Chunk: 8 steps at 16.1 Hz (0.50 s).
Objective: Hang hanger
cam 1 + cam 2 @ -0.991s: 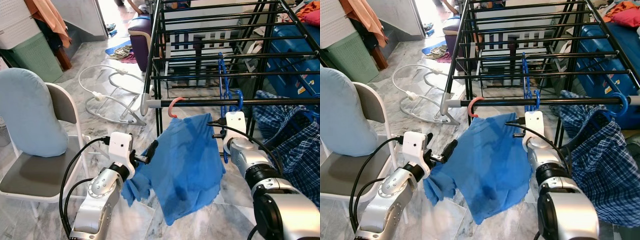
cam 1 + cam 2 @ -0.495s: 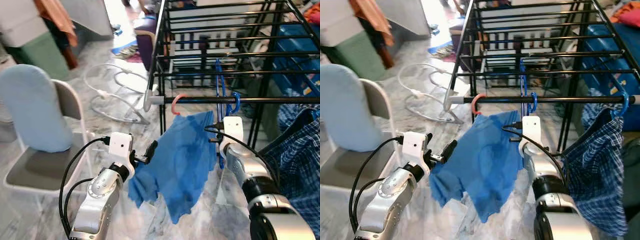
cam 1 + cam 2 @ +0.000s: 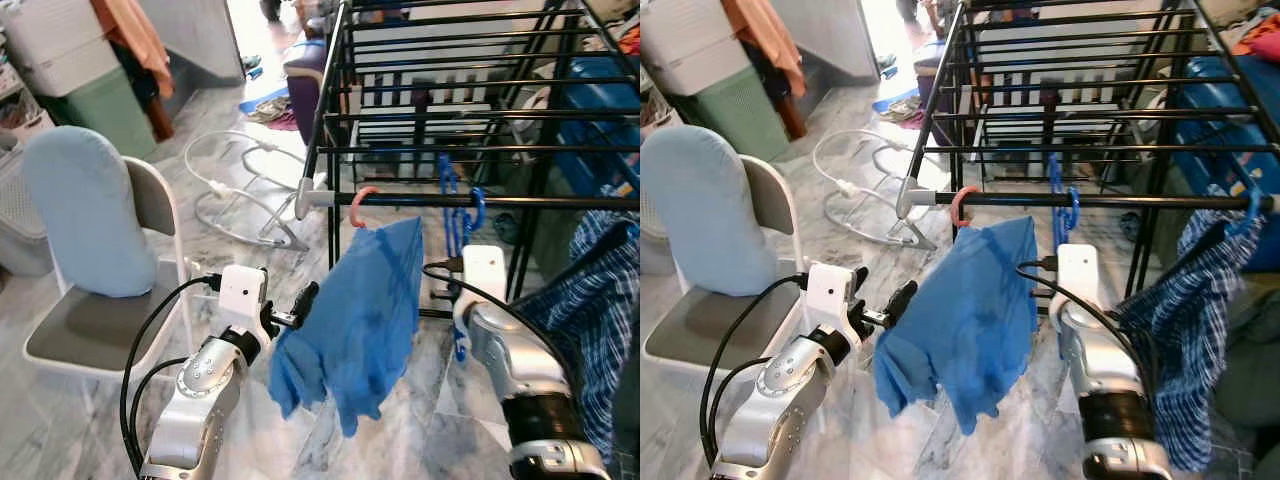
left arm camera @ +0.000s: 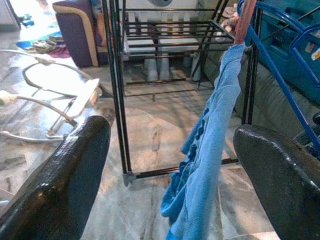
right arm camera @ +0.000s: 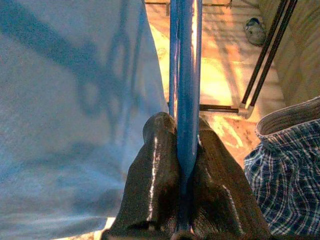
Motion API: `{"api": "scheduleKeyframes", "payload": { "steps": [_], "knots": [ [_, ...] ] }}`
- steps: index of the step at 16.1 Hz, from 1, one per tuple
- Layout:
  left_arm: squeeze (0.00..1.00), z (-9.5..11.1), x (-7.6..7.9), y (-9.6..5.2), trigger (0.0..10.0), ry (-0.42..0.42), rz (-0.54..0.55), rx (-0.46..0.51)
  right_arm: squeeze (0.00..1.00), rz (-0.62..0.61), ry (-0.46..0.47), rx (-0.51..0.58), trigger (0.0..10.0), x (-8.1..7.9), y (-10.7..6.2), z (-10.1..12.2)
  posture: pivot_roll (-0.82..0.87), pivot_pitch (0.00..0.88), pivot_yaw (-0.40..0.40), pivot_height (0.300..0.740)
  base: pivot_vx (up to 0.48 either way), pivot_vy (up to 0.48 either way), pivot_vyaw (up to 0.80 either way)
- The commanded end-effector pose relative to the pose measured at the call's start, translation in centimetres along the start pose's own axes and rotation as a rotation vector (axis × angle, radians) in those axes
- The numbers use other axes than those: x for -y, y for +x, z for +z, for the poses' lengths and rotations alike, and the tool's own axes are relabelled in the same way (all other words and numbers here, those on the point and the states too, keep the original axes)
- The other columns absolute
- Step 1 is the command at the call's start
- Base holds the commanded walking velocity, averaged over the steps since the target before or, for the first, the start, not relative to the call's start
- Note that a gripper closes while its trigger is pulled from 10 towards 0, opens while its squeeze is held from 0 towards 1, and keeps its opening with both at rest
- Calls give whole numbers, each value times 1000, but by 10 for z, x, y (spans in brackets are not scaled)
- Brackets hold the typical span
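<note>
A blue hanger [image 3: 458,200] has its hook over the front rod [image 3: 560,201] of the black drying rack. My right gripper [image 5: 182,145] is shut on the hanger's lower blue bar, just below the rod and right of a blue shirt [image 3: 370,300]. The shirt hangs from a pink hanger hook [image 3: 361,204] on the same rod. My left gripper [image 3: 302,300] is open at the shirt's left edge, fingers [image 4: 75,170] wide apart with the cloth hanging ahead of them.
A plaid shirt [image 3: 1200,300] hangs on another blue hanger at the rod's right end. A white chair [image 3: 100,330] with a light-blue cushion stands at the left. A white bouncer frame [image 3: 240,190] and a purple stool [image 3: 305,70] lie beyond on the marble floor.
The camera has swung, shifting the whole scene. The blue shirt has turned more edge-on and hangs narrower. My right gripper has moved a little at the same height, still on the blue hanger.
</note>
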<state>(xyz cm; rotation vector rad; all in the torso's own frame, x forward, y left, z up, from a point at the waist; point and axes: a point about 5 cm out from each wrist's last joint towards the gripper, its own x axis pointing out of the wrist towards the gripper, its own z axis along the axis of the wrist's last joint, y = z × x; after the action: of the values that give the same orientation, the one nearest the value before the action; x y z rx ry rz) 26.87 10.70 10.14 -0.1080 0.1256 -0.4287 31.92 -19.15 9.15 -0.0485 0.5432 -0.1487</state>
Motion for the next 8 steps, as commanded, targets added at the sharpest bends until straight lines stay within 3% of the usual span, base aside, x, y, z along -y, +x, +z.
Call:
{"api": "scheduleKeyframes", "payload": {
  "steps": [1,4,8],
  "knots": [
    [0,4,-5,-4,10000,14,15,17,0,-4,19,-16,10000,0,-4,-2,-117,49,109,740,0,0,0],
    [0,4,-4,-2,10000,16,9,13,0,-15,27,-9,10000,3,-9,1,-121,50,115,740,0,0,0],
    [0,2,-4,-1,10000,18,0,0,0,-55,53,-6,10000,13,-4,12,-121,50,117,740,0,0,0]
  ]
}}
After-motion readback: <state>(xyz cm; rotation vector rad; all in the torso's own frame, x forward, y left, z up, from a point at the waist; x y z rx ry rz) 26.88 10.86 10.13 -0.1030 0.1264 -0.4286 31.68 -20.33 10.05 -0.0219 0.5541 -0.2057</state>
